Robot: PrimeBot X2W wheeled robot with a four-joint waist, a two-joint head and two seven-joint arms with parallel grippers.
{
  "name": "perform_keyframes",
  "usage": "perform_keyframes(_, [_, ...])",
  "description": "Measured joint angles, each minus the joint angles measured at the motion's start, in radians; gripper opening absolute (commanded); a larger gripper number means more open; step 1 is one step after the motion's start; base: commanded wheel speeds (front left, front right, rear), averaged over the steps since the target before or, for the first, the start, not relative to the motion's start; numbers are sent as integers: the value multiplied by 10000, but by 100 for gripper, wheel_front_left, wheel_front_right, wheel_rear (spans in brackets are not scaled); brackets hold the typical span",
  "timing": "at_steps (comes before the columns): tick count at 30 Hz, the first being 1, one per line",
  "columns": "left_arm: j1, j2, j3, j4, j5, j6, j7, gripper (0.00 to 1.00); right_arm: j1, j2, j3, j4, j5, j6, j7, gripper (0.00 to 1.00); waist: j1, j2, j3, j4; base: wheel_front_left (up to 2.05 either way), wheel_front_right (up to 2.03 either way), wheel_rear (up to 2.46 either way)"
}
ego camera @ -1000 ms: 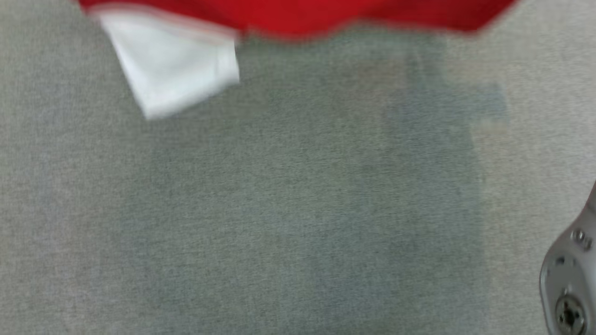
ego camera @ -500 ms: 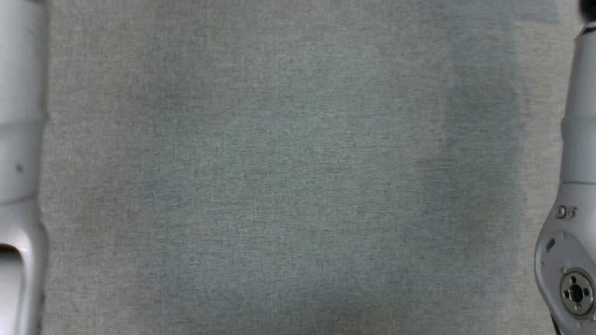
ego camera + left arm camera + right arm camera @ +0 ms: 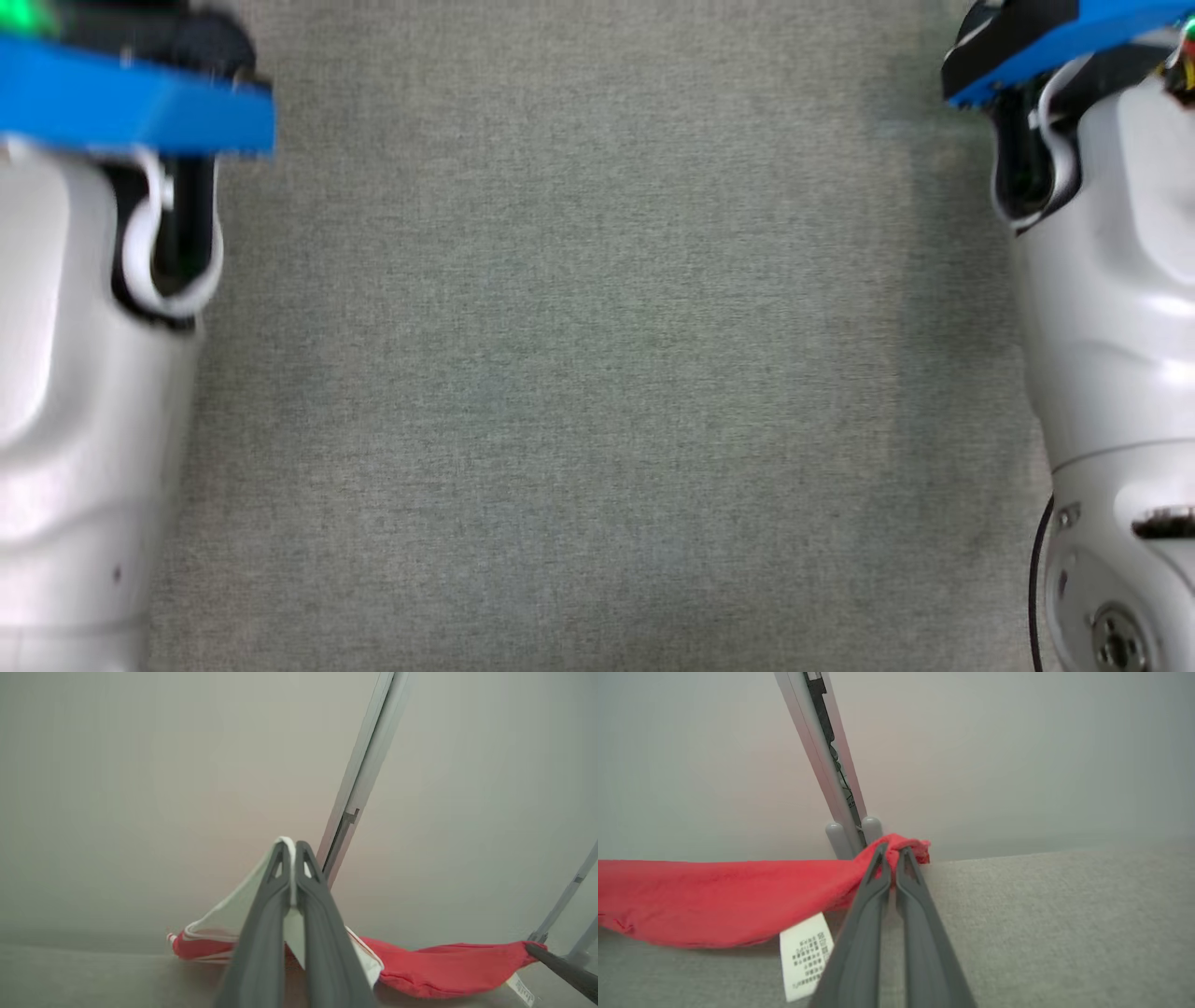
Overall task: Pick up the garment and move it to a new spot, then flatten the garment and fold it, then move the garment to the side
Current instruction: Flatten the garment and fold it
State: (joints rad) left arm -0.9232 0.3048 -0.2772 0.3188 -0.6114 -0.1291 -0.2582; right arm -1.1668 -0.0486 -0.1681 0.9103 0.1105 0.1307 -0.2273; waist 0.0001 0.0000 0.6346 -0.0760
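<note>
The garment (image 3: 710, 896) is red with a white part and hangs stretched just above the grey cloth surface. In the left wrist view my left gripper (image 3: 292, 847) is shut on the garment's white corner (image 3: 224, 914), with the red part (image 3: 444, 966) trailing off to the right. My right gripper (image 3: 892, 851) is shut on a bunched red corner in the right wrist view, and a white care label (image 3: 805, 956) dangles below the cloth. In the head view both pale forearms (image 3: 84, 401) (image 3: 1111, 355) stand at the left and right edges.
A grey fabric-covered table (image 3: 597, 373) spreads between the arms. A pale metal post (image 3: 826, 760) rises behind the table's far edge against a plain wall. Thinner grey legs (image 3: 560, 905) stand at the right of the left wrist view.
My arms have moved down: the red and white garment at the top a second ago has left the picture, and both forearms have come in at the sides.
</note>
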Motion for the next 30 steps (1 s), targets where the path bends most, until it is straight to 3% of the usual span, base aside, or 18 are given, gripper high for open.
perform_keyframes(7, [3181, -176, 1319, -2178, -119, 56, -23, 0, 1578, -6, 941, -1039, 1494, 0, -301, 0, -2, 0, -891, -203, 0, 0, 0])
perform_keyframes(16, [6009, -222, 1396, -4011, -75, 245, 98, 0, 4430, -359, 1386, -3336, 2460, 0, -318, 0, -4, 0, -2624, -83, 0, 0, 0])
perform_keyframes(22, [7887, -157, 1133, -5287, -73, 562, 477, 0, 6881, -385, 1225, -5613, 2610, 0, 391, 0, -5, 0, -3713, 30, 0, 0, 0])
perform_keyframes(30, [10380, 445, 972, -6989, 134, 1064, 1327, 0, 10362, -107, 819, -8934, 2468, 0, 1946, 0, -5, 0, -4652, -8, 0, 0, 0])
